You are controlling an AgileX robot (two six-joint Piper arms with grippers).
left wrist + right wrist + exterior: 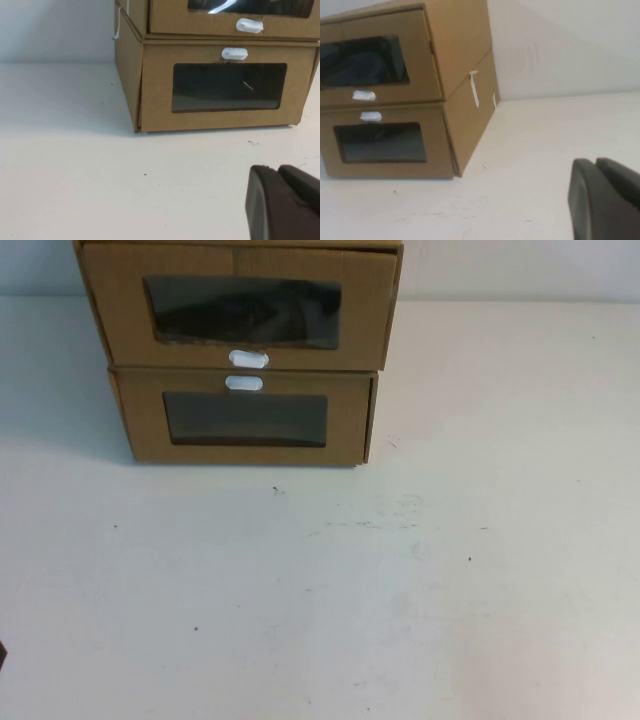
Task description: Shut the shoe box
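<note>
The shoe box (240, 310) is seen stacked on a matching lower box (245, 420) at the far side of the table (400, 590). The left gripper (285, 205) and right gripper (605, 200) are held low above the table, touching nothing; their opening cannot be told.

left gripper (282, 200): low above the table, only a dark finger edge in its wrist view | right gripper (605, 197): same low pose | both arms outside high view
</note>
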